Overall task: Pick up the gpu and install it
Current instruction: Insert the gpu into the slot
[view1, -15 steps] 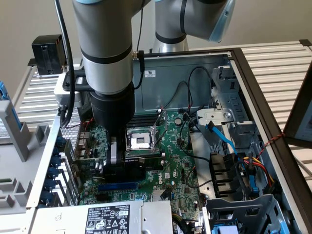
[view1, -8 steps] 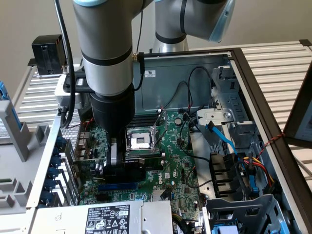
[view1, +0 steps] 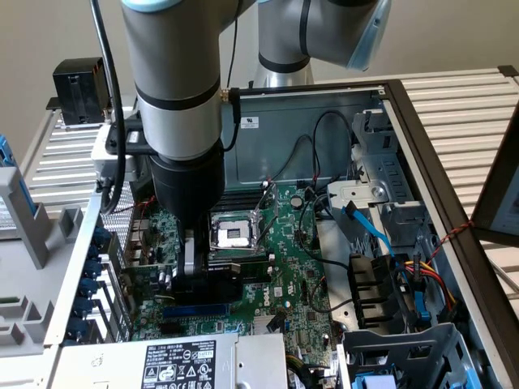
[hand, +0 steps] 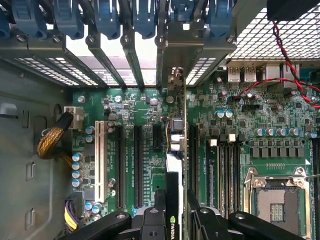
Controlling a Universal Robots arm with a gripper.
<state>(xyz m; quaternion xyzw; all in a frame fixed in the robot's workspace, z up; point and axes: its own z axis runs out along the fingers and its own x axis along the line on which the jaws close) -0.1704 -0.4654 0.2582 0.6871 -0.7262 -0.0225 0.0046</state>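
Gripper (hand: 175,202) low over motherboard (hand: 135,107). Fingers (hand: 159,205) clamped on gpu (hand: 176,142), one on each side. Gpu stands on edge above motherboard's expansion slots (hand: 137,170), viewed edge-on: thin green board line, small silvery and dark components on one face, NVIDIA logo on black part between fingers. Far end reaches motherboard's rear edge. Cannot tell whether it sits in a slot.
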